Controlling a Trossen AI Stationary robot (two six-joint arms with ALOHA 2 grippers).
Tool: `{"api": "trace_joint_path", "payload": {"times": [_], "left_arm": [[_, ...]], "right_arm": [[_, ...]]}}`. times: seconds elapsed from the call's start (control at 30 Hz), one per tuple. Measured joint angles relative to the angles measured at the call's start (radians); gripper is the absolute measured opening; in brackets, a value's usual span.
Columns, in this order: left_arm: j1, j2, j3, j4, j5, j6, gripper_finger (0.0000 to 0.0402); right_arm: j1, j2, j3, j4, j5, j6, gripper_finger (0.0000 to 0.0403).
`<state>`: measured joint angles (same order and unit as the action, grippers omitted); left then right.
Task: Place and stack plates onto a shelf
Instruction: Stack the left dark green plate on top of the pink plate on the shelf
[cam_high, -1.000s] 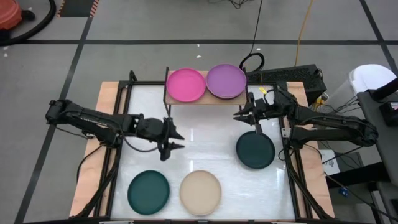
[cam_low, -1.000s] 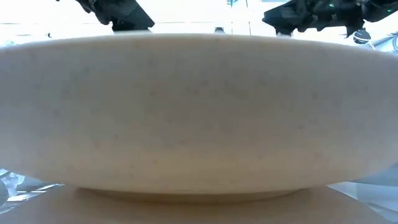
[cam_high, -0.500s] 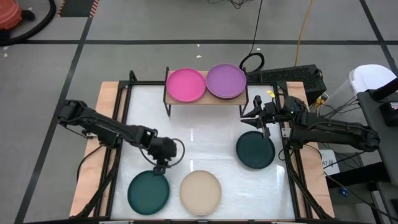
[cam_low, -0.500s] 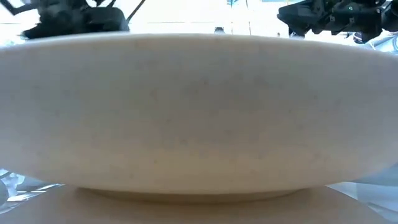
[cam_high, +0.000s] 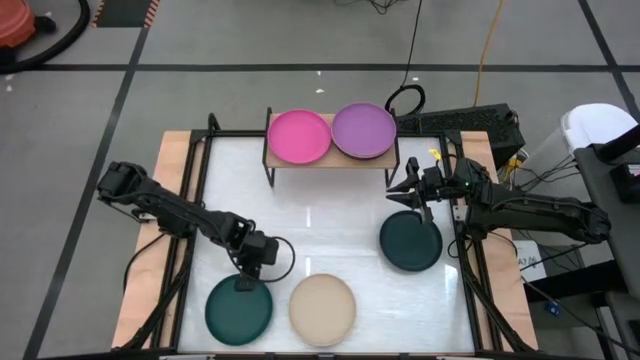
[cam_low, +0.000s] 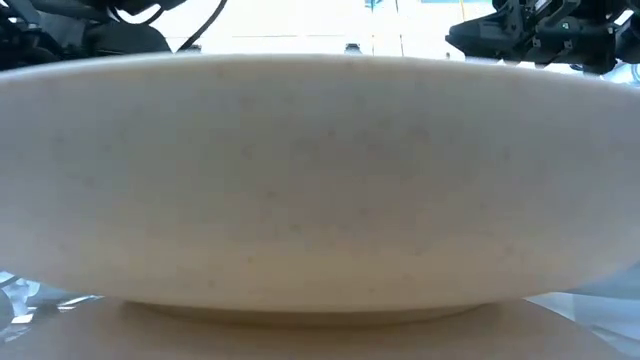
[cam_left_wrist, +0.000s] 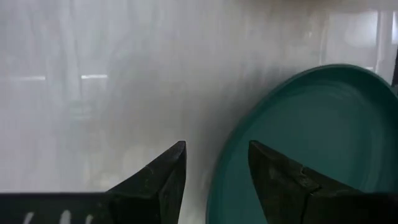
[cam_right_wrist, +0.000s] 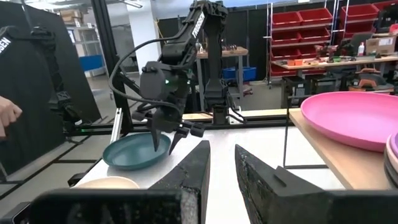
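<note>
Plates sit on the light-wood shelf (cam_high: 333, 160) at the far edge: a magenta plate (cam_high: 298, 137) and a stack with a purple plate (cam_high: 363, 130) on top. On the table lie a teal plate (cam_high: 238, 310), a beige plate (cam_high: 322, 309) and a darker teal plate (cam_high: 410, 243). My left gripper (cam_high: 243, 284) points down, open, over the teal plate's far rim (cam_left_wrist: 219, 177); one finger stands outside the rim and one over the plate's inside, with no touch showing. My right gripper (cam_high: 396, 192) hovers open between the shelf and the darker teal plate.
The beige plate (cam_low: 320, 180) fills the low view, close to that camera. Black frame rails (cam_high: 190, 200) run along the table's left and right sides. The white tabletop's middle (cam_high: 320, 225) lies between the two arms. A person's hand (cam_right_wrist: 7, 112) shows beyond the table.
My left gripper has swung from the table's middle toward the near edge, tipped to point down and come down over the teal plate's far rim. My right gripper has drawn back a little toward the table's right edge. No plate has moved.
</note>
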<state>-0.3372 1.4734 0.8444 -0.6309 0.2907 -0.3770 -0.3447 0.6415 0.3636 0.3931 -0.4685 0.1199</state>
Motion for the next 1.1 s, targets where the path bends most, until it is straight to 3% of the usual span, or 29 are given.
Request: {"api": "trace_joint_path", "payload": {"times": [0.4,0.5,0.7,0.93,1.1], "left_arm": [[-0.037,0.038,-0.069,0.03,-0.013,-0.055,0.0175],[-0.033,0.047,-0.068,0.039,-0.012,-0.041,0.0144],[-0.012,0.045,-0.068,0.048,0.035,-0.017,0.0019],[0.0,0.036,-0.067,0.051,0.033,-0.077,0.0009],[0.03,-0.027,-0.027,-0.06,0.02,-0.107,0.0009]], "right_arm": [[0.0,0.0,0.0,0.0,0.0,0.0,0.0061],[0.0,0.0,0.0,0.0,0.0,0.0,0.0061],[0.0,0.0,0.0,-0.001,0.0,-0.001,0.0061],[0.0,0.0,0.0,-0.006,0.0,-0.006,0.0061],[0.0,0.0,0.0,-0.007,0.0,-0.012,0.0061]]}}
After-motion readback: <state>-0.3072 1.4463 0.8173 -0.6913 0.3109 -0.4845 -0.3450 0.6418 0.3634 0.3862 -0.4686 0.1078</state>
